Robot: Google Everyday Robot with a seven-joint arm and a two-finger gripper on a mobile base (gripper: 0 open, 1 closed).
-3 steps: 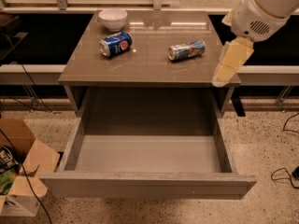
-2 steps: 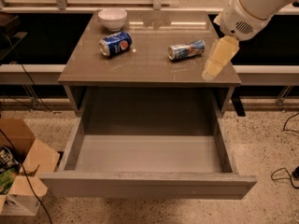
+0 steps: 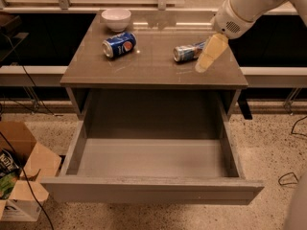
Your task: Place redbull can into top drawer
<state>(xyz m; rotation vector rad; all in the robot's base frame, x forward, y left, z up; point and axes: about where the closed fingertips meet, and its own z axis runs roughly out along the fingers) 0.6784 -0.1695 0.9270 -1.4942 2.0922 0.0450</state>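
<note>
The redbull can [image 3: 188,51], slim, silver and light blue, lies on its side on the right part of the grey-brown cabinet top [image 3: 153,71]. The gripper [image 3: 207,56], with pale yellow fingers pointing down-left, hangs just right of the can and partly overlaps its right end. It holds nothing that I can see. The top drawer [image 3: 148,188] is pulled wide open below the cabinet top and its inside is bare.
A fatter dark blue can [image 3: 119,44] lies on its side at the left of the top. A white bowl [image 3: 116,18] stands behind it. A cardboard box [image 3: 19,176] sits on the floor at the left. Cables lie on the floor at the right.
The gripper has moved left and toward the back, from beyond the cabinet's right edge to right next to the redbull can. The cans, bowl and drawer have not moved.
</note>
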